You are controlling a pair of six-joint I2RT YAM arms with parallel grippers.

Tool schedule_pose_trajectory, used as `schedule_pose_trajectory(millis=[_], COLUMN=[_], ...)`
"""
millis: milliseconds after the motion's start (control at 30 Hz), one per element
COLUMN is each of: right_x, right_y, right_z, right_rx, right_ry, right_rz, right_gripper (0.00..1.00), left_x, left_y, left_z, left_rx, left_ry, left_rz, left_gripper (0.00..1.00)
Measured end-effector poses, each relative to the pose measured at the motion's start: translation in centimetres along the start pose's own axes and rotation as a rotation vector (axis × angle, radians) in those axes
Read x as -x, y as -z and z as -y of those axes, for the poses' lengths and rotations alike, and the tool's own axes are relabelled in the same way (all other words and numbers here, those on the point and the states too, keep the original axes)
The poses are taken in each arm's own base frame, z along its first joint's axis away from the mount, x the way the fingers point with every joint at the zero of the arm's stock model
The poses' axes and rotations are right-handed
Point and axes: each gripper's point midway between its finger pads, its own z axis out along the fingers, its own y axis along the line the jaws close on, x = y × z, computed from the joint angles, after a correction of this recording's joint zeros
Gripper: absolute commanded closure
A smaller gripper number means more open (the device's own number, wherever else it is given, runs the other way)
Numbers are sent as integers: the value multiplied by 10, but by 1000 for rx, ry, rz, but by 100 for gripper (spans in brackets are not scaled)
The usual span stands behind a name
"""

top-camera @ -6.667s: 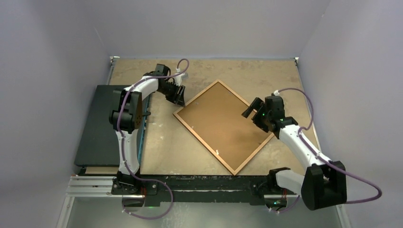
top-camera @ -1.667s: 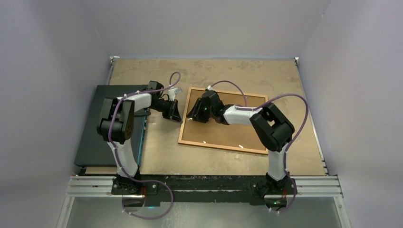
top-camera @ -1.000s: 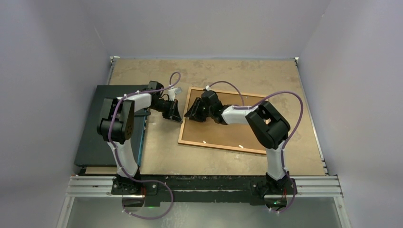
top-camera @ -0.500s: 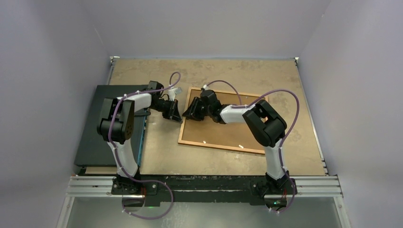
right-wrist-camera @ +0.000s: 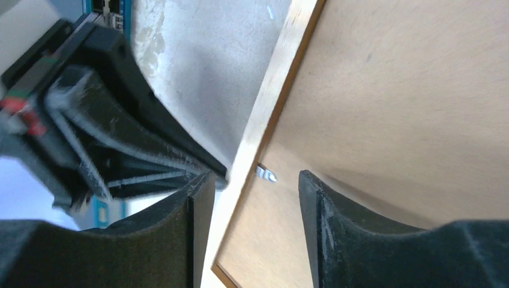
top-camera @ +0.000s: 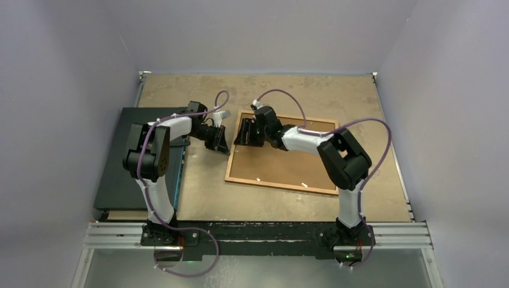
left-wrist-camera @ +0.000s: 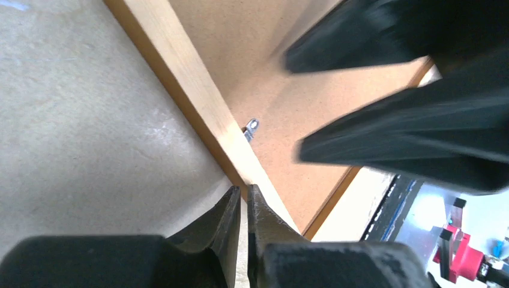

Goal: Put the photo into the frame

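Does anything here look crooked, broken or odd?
Nothing looks broken or spilled. The frame lies back up, slightly askew on the table. No photo is in sight. Both grippers crowd its left edge: the left gripper shut, the right gripper open astride the rim by a metal clip.

frame [left-wrist-camera: 198, 102]: wood, smooth pale face, orange-brown edge | backing board [top-camera: 282, 169]: matt brown fibreboard | clip [left-wrist-camera: 251, 127]: shiny metal | table [top-camera: 204, 186]: matt, mottled beige | right gripper fingers [right-wrist-camera: 336, 234]: matt black plastic | left-side box [top-camera: 120, 180]: dark, matt
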Motion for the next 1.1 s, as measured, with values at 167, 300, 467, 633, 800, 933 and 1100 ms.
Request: schedule_pose_trajectory(millis=[167,300,467,633,800,933,1100], right_x=[25,21,-38,-84,-106,-116,-129], right_y=[51,97,114,109,106,105,104], right_z=[-4,-4,29,51,56,50,49], right_rx=[-57,-69,-87,-85,-72,-50,-42], right_ry=[329,578,785,903,970,1010,1044], right_rz=[41,27,-183,-384,-464,-477,-496], right_gripper=[36,37,39,42,43,45,52], left_x=[8,29,61,81,83,75,70], left_y=[8,29,68,108,128,128,128], left_z=[-4,0,6,17,26,28,30], left_rx=[46,81,125,161,171,165,160], left_ry=[-29,-72,-134,-187,-210,-198,-181], left_rz=[-6,31,110,190,207,182,166], left_gripper=[67,54,50,50,50,50,49])
